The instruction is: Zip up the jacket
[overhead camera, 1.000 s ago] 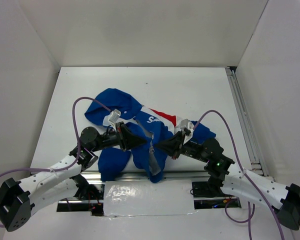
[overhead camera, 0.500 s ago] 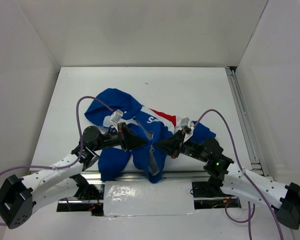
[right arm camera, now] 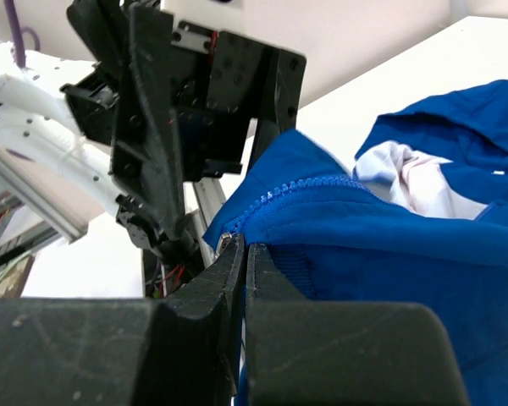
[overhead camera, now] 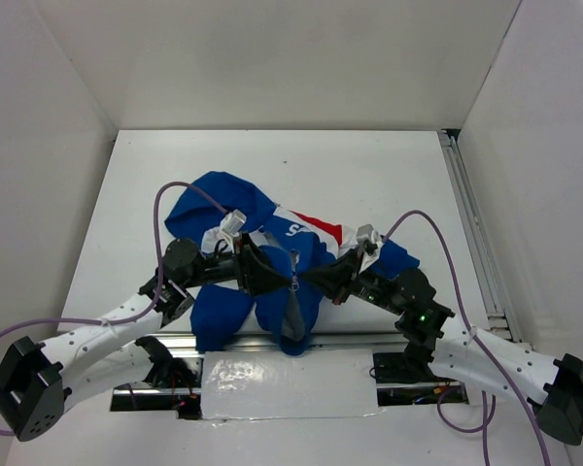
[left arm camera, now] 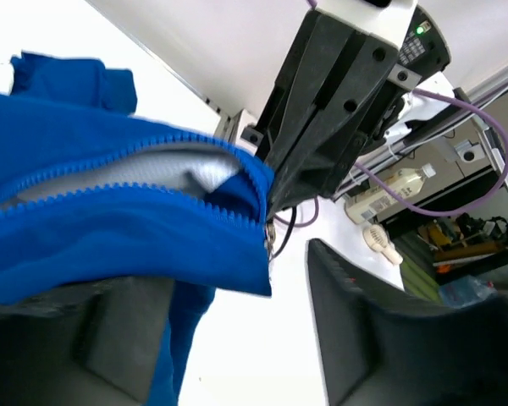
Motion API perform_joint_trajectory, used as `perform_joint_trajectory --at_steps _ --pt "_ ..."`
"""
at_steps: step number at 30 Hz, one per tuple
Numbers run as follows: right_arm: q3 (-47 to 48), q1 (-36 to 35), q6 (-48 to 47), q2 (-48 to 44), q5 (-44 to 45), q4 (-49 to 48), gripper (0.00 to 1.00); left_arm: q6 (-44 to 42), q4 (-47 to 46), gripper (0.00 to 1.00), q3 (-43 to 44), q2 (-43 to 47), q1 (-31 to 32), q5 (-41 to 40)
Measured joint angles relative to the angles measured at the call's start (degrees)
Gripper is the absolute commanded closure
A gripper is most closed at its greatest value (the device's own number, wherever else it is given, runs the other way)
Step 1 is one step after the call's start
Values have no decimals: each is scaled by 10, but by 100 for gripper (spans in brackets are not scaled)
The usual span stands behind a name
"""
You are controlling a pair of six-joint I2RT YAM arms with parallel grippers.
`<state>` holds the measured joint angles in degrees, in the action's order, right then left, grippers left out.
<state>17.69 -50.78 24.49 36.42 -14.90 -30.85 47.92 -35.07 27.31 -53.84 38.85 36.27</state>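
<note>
The royal-blue jacket (overhead camera: 223, 199), with its red and white chest panel, lies crumpled near the table's front edge. My right gripper (overhead camera: 316, 282) is shut on the jacket's front edge at the end of the zip, beside the small metal slider (right arm camera: 226, 243). The right gripper's (right arm camera: 241, 247) jaws are pressed flat together on blue fabric (right arm camera: 364, 237). My left gripper (overhead camera: 270, 279) faces it from the left and is open. In the left wrist view, the left gripper (left arm camera: 237, 283) has its fingers wide apart, and the zip edge (left arm camera: 152, 211) hangs between and above them, free of the right-hand pad. The slider (left arm camera: 269, 238) dangles at the corner.
A metal rail (overhead camera: 471, 223) runs along the table's right side and another along the near edge (overhead camera: 350, 340). White walls enclose the table on three sides. Purple cables (overhead camera: 160, 209) loop above each arm. A blue sleeve (overhead camera: 219, 316) droops over the front edge.
My left gripper has opened and let go of the jacket's edge. The right gripper stays shut on the fabric.
</note>
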Motion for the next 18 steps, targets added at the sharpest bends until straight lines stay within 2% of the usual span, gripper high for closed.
perform_joint_trajectory --at_steps 5,15,18 --pt "0 0 14 0 23 0 100 1 21 27 1 6 1 1" --pt "0 -1 37 30 28 -20 100 3 20 58 1 10 1 16" --pt "0 -1 43 35 34 -22 100 2 20 74 1 2 1 17"
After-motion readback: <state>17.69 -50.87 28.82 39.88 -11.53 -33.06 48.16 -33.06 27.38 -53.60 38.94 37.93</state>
